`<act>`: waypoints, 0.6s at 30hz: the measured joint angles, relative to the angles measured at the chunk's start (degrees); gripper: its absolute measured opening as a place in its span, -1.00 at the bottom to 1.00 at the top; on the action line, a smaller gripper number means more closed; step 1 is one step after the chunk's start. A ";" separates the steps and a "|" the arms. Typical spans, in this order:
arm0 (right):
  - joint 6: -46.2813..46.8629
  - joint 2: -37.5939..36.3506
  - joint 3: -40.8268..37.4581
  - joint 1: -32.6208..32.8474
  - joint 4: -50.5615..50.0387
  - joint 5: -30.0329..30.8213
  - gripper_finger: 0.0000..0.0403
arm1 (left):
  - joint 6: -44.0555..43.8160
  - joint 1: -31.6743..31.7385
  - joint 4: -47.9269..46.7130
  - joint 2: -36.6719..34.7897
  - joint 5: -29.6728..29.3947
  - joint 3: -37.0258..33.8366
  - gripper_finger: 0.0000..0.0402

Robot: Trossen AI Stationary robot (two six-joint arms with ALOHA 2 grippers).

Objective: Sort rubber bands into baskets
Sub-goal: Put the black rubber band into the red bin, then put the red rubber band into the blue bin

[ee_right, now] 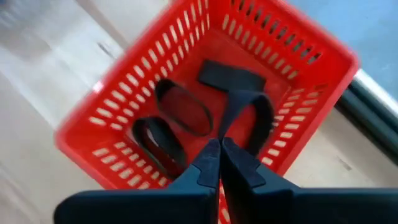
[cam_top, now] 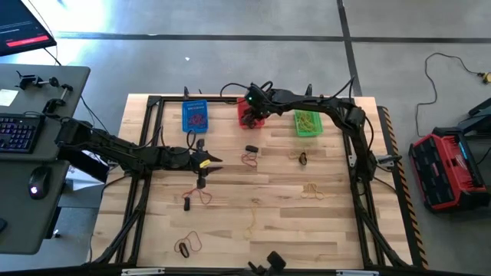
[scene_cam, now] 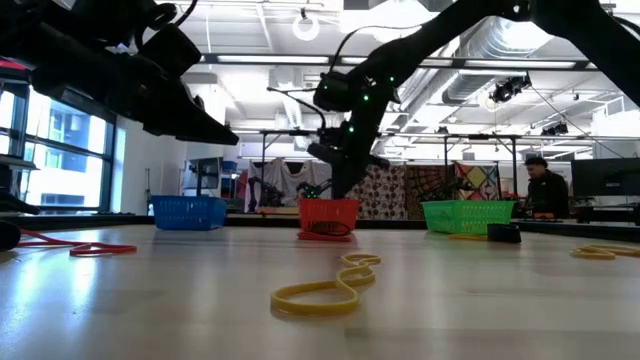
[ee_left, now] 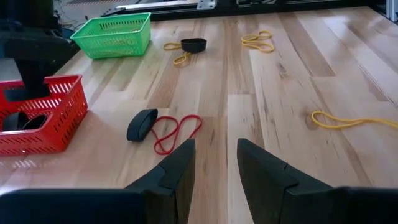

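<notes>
Three mesh baskets stand along the table's far edge: blue (cam_top: 195, 116), red (cam_top: 245, 119) and green (cam_top: 308, 123). My right gripper (cam_top: 253, 110) is over the red basket (ee_right: 112, 112), shut on a black rubber band; three more black bands (ee_right: 183, 109) lie on the basket's floor. My left gripper (cam_top: 211, 161) hovers mid-table, open, with nothing between its fingers (ee_left: 214, 146). Just ahead of it a black band (ee_left: 142, 124) and a red band (ee_left: 177, 132) lie on the wood. Other red, yellow and black bands (cam_top: 313, 190) are scattered over the table. My right gripper pinches a black rubber band (ee_right: 231, 115) between its two fingertips. The fingers slant down from above into the red basket's opening. The band hangs past the tips inside the basket's walls; whether its lower end touches the floor I cannot tell.
A black metal frame (cam_top: 153, 100) runs around the wooden table. A desk with a keyboard (cam_top: 15, 130) stands to the left, and a red case (cam_top: 445, 169) sits on the floor to the right. A person (scene_cam: 540, 185) sits in the room beyond the table.
</notes>
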 joint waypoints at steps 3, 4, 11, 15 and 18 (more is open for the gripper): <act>0.15 0.43 -0.01 -0.07 0.43 -1.38 -1.00 | 0.04 0.00 0.08 0.24 0.00 0.00 -0.44; 0.13 0.43 -0.01 0.03 0.44 -1.55 -1.00 | 0.06 0.00 0.06 0.33 0.02 0.00 -0.44; -2.05 0.41 0.63 0.86 0.09 0.11 -1.00 | -0.87 0.00 0.15 1.71 0.02 0.04 -0.44; -3.15 0.41 3.69 1.27 -1.69 0.38 -0.90 | -0.87 0.00 0.35 2.97 0.02 0.04 -0.44; -4.45 0.40 6.84 1.96 -4.88 0.54 -0.73 | -0.72 0.00 1.52 3.68 -0.05 0.04 -0.44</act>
